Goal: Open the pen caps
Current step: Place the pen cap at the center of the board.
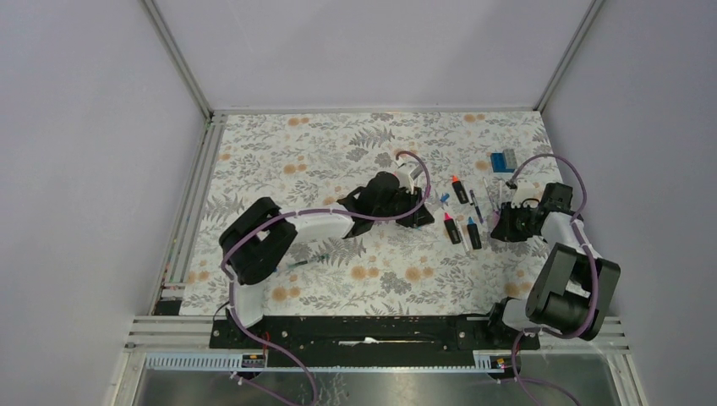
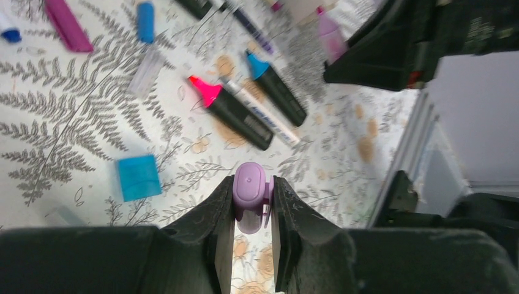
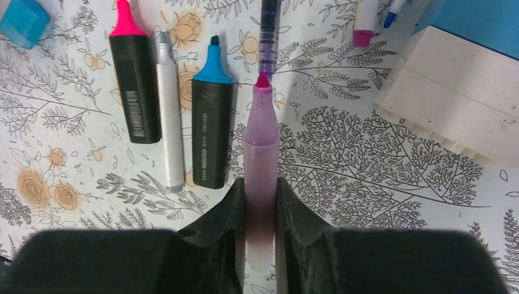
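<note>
Plainly, the left gripper (image 2: pixel 252 185) is clamped on a lilac cap (image 2: pixel 251 199), one finger pressed to each side and the cap's rounded end pointing away from the wrist. The cap does not touch the floral table (image 2: pixel 73 135). The cap is off its pen. The right gripper (image 3: pixel 260 187) pinches the lilac pen (image 3: pixel 261 131) by the barrel, and the pen's magenta tip stands bare, pointing away from the fingers. In the top view the two grippers face each other across a small cluster of pens at mid-table, the left one on the cluster's left and the right one on its right, well apart. In the cluster lie a pink highlighter (image 3: pixel 133 86), a white pen (image 3: pixel 170 116) and a blue highlighter (image 3: pixel 211 116), nearly parallel, with the white pen between the two highlighters. Both highlighters show bare tips. A loose blue cap (image 2: pixel 138 176) lies on the table near the pink highlighter's tip, and a magenta cap (image 2: pixel 67 24) lies farther off, apart from it. A white block (image 3: pixel 453 104) with a blue top sits to the right of the lilac pen, not touching it.
</note>
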Motion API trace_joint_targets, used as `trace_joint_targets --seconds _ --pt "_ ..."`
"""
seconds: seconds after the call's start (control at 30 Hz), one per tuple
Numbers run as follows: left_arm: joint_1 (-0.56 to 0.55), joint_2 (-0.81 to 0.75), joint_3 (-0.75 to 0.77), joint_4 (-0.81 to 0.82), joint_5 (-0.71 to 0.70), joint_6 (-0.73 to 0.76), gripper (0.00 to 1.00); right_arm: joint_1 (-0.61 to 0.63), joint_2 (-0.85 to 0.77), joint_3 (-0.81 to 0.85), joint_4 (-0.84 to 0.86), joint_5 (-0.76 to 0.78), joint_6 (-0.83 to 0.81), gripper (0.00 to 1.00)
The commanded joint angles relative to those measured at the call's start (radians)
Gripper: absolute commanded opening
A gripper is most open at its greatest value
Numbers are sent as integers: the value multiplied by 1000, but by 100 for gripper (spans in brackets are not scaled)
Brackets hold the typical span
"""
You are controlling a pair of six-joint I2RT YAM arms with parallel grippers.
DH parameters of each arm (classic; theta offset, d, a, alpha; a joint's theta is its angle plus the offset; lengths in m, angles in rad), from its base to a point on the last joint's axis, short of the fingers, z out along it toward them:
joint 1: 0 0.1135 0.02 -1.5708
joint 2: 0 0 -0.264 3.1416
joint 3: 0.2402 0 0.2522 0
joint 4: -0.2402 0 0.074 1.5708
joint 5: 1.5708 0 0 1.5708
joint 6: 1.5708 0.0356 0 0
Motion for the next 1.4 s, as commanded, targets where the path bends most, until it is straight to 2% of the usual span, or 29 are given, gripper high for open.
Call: trace_joint_targets --seconds 0.0,0.3,0.63,0.8,0.97,1.1,1.3,1.37 --pt "-19 70 104 -109 -101 56 2 -5 62 72 -39 35 -25 16" --pt "-33 200 246 -234 -148 124 7 -5 172 130 -95 25 -33 22" --pt "-36 264 323 -310 -148 147 32 -5 188 137 -111 11 -37 35" --pt "-38 247 327 -324 -146 150 39 -5 174 135 -115 -1 -40 42" --pt "-37 171 304 -318 -139 159 42 -5 132 132 -115 -21 -41 48" --pt "-36 45 225 -289 -171 185 44 -5 81 125 -115 -53 -47 53" --pt "-34 -239 1 -253 -343 233 50 -5 -10 104 -115 -163 -73 60" --pt "-31 -339 -78 -280 -410 241 57 -5 -45 93 -108 -211 -80 61"
